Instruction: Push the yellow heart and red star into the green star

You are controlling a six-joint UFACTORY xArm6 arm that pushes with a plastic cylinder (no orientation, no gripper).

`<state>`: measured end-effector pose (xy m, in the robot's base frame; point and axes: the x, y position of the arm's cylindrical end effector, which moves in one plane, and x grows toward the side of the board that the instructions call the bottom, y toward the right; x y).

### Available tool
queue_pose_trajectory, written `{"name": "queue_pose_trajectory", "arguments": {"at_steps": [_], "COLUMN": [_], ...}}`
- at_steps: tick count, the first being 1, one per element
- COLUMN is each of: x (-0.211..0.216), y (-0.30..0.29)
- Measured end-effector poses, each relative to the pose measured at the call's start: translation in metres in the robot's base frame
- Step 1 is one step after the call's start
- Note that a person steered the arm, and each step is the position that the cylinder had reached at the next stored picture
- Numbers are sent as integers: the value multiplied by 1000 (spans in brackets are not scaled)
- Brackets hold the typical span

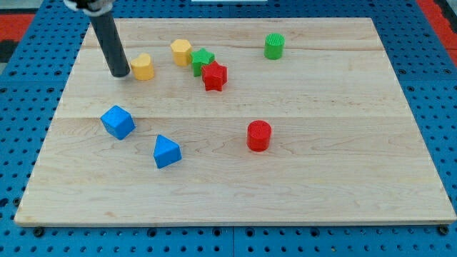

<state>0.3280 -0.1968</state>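
My tip [121, 73] of the dark rod stands apart, just left of the small yellow heart block [143, 67], whose direction I cannot tell; further right, the red star block [214, 76] touches the green star block [202, 60].

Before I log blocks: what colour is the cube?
Blue: the cube shows in the camera view, at the view's left.
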Motion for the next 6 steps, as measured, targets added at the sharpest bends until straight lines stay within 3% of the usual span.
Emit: {"name": "queue_pose_trajectory", "arguments": {"at_steps": [1, 2, 3, 5, 6], "x": [-7, 42, 48, 106, 65], "y": [19, 84, 71, 148, 149]}}
